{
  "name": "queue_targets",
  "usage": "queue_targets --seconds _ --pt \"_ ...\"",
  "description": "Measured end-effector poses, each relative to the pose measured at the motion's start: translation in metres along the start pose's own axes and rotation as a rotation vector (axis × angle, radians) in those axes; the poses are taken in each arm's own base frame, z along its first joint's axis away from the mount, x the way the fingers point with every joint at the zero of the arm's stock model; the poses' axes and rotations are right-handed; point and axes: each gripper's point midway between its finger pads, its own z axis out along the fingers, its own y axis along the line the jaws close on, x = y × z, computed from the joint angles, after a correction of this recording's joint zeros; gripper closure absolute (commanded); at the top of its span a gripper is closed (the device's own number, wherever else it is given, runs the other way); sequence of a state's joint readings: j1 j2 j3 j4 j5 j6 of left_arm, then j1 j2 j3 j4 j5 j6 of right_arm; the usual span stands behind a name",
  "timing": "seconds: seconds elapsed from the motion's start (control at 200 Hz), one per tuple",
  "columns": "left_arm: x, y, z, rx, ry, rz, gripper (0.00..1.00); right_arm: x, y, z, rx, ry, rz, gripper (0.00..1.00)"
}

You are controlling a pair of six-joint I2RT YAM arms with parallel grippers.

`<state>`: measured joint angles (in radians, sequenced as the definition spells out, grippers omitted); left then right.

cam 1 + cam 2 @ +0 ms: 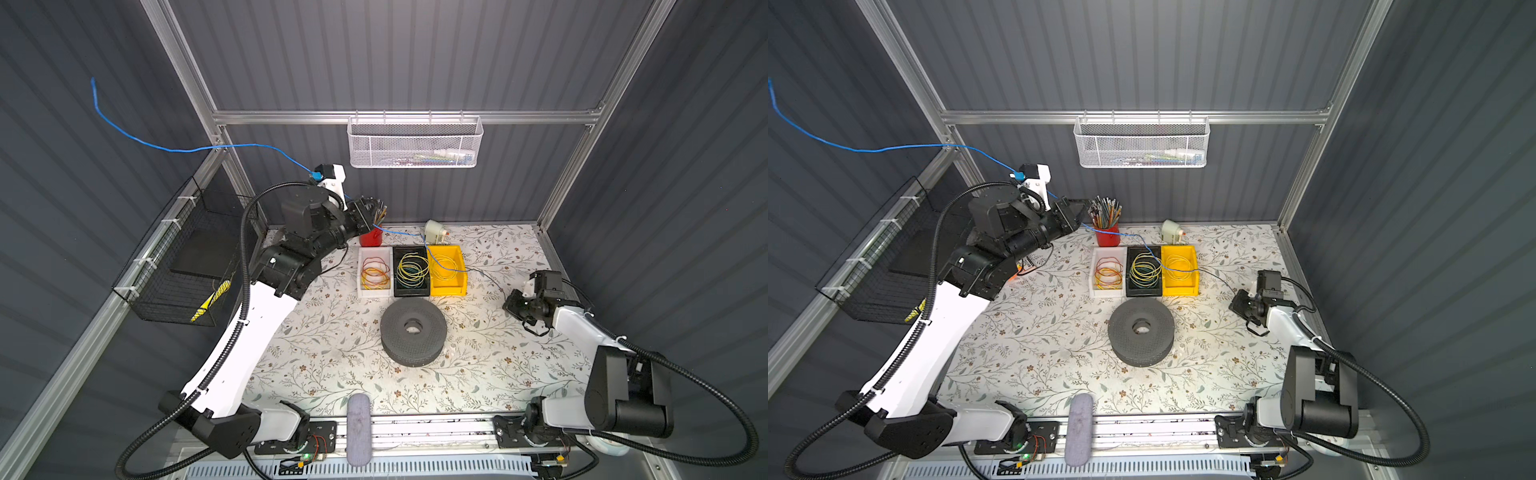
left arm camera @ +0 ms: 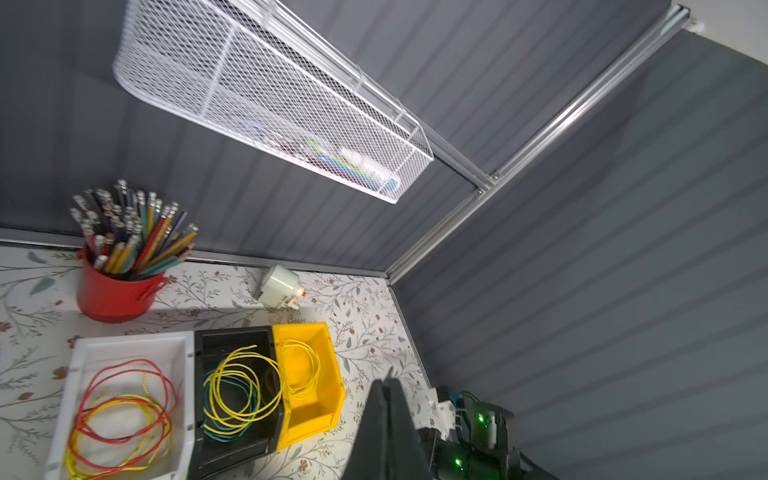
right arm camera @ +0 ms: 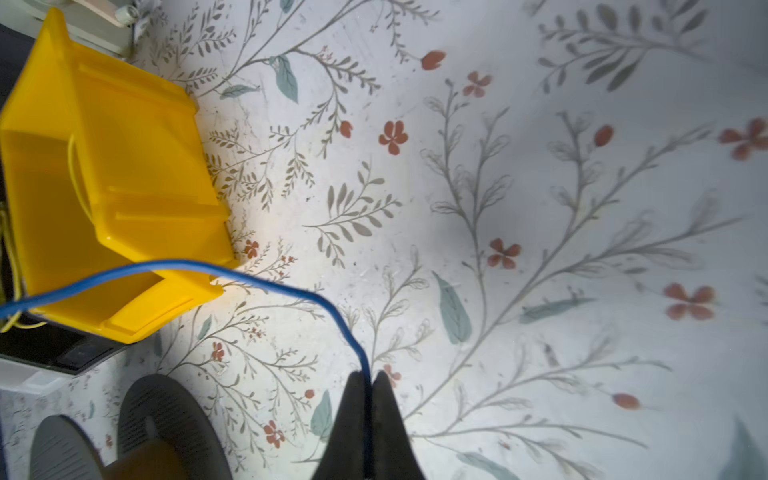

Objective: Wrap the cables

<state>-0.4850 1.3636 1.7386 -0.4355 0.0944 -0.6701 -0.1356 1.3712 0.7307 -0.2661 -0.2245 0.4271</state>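
Both the left claw (image 2: 389,375) and the right claw (image 3: 368,377) are pressing shut, the right one pinching the thin bright blue springy wire (image 3: 266,281) hanging over the yellow plastic box (image 3: 124,166) beside it, so pulling could be tipping that box.

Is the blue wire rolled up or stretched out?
Stretched out. The blue wire runs unlooped from high on the left, across the yellow bin, into the shut right claw.
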Motion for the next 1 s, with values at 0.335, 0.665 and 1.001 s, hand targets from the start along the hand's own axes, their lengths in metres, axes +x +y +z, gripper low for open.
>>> queue_targets --seconds 0.335,0.665,1.001 --pt "-0.038 0.044 0.023 -0.147 0.032 -0.066 1.0 -0.018 -0.04 -0.02 0.061 -0.104 0.044 1.0" --pt "-0.028 0.044 0.027 -0.134 0.122 -0.052 1.0 -0.019 -0.04 -0.021 0.014 -0.116 0.046 1.0" --pt "0.094 0.056 0.046 -0.094 0.299 -0.048 1.0 -0.01 -0.038 -0.024 -0.021 -0.069 0.074 0.52"
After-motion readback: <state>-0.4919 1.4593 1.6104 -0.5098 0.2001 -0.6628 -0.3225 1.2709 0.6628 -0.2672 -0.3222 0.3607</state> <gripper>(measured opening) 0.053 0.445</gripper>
